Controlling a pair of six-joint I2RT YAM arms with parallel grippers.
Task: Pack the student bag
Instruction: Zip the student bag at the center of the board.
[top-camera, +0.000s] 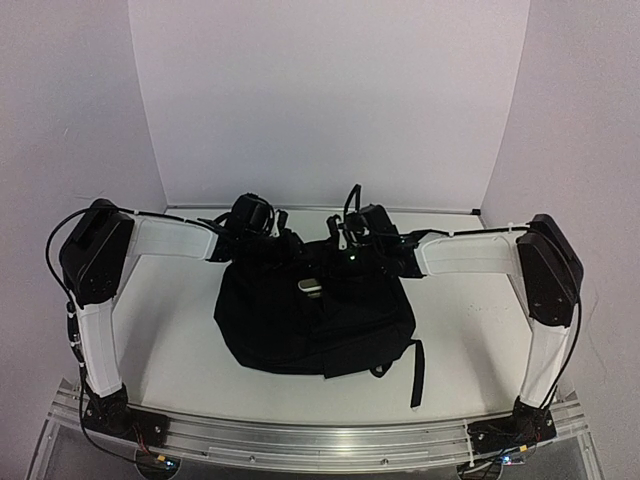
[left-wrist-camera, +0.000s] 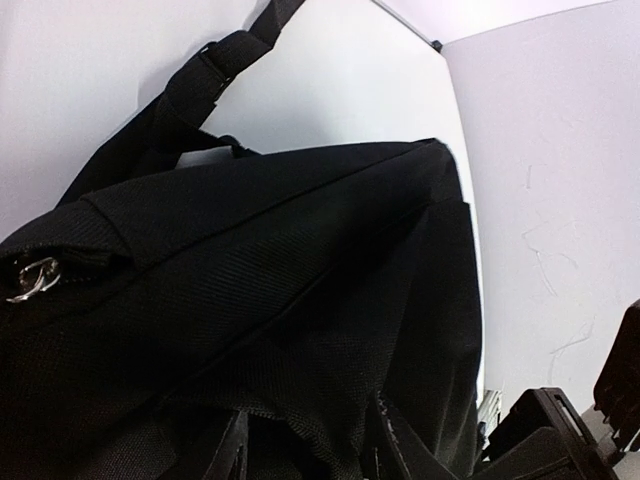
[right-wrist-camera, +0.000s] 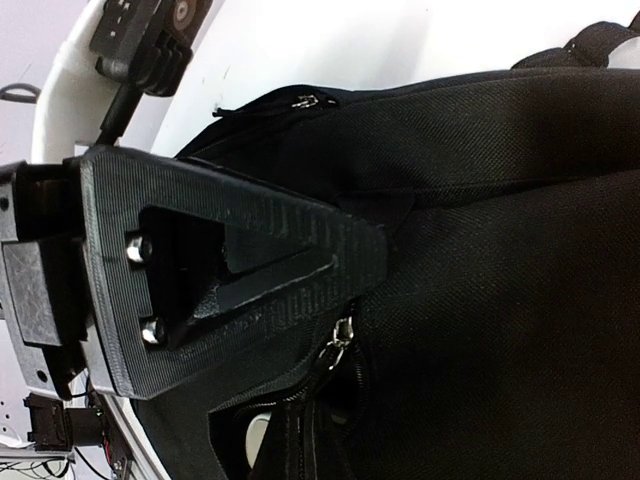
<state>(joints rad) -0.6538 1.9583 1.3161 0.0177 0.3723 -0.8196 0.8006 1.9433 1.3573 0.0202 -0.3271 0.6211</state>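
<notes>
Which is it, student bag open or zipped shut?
Open, at least partly: beside the zipper pull, the student bag gapes in the right wrist view, something pale showing inside.

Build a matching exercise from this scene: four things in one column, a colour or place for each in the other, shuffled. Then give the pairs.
1 student bag
2 table
3 zip pull
4 loose strap

A silvery metal
B narrow, trails toward the near table edge
C white
D bulky, black, mid-table

Pairs: 1-D, 2-C, 3-A, 4-B
</notes>
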